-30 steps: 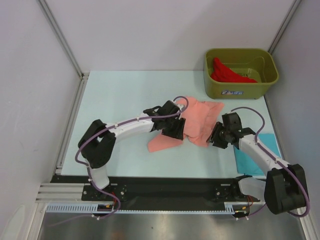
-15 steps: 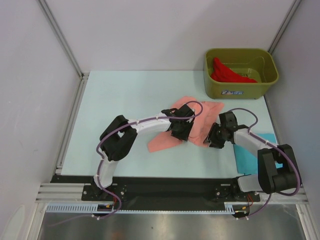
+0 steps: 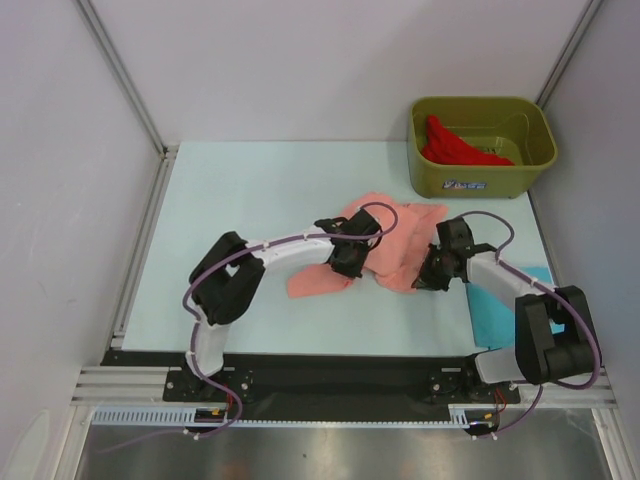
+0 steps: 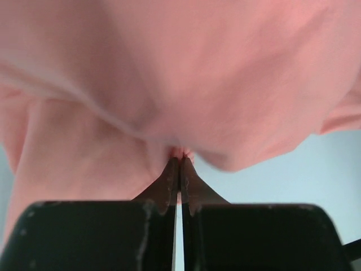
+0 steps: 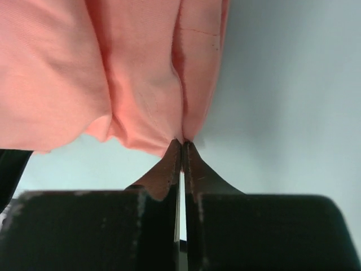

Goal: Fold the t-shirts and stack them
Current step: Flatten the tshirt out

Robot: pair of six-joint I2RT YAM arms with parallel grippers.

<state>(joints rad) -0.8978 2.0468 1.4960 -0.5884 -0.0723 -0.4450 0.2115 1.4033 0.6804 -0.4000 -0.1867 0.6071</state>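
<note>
Pink tee [image 3: 403, 245] crumpled, bunched w/ deep folds.

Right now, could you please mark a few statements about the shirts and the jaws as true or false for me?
1. The left jaws are shut on the pink shirt. True.
2. The red shirt lies spread flat on the table. False: it sits crumpled inside the green tub.
3. The right jaws are open and empty. False: they are shut on an edge of the pink shirt.
4. A blue shirt lies near the table's right edge. True.
</note>
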